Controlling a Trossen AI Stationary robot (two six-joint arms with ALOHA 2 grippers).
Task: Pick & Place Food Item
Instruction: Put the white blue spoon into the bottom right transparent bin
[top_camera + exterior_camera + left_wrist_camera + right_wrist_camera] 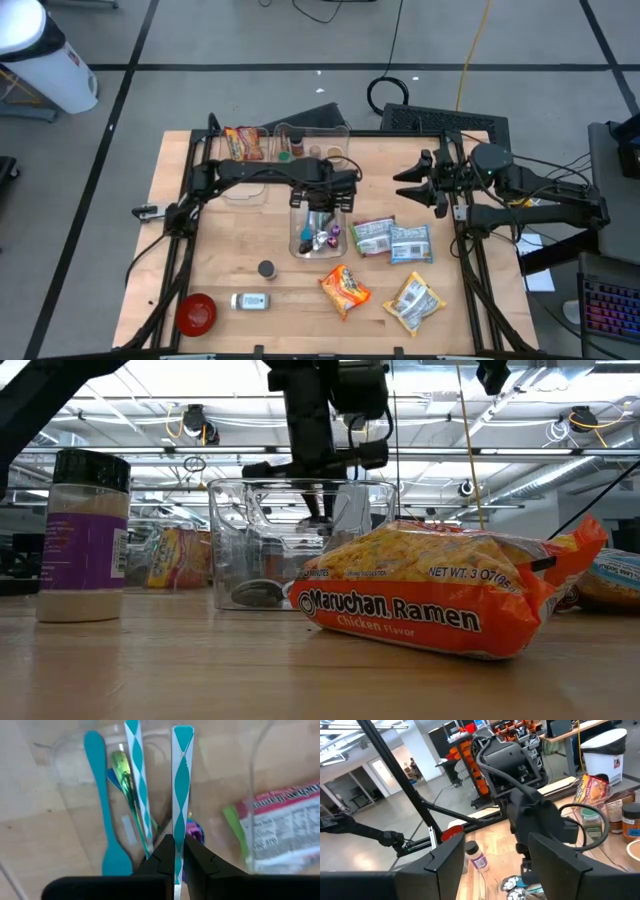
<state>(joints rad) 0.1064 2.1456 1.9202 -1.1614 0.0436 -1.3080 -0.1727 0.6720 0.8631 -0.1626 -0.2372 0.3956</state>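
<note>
Hovering over the clear bin, the left gripper pinches a teal-and-white striped stick between its fingers, shiny utensils lying below it in the bin. The right gripper waits well off to the side, fingers spread.

2 black jointed arms, seemingly cabled, black fingers.

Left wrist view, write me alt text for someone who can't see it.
The left tool is shut on a teal-and-white diamond-patterned stick, held over a clear container. A second patterned stick, a teal spoon and a shiny green utensil lie below, with a food packet beside the container.
</note>
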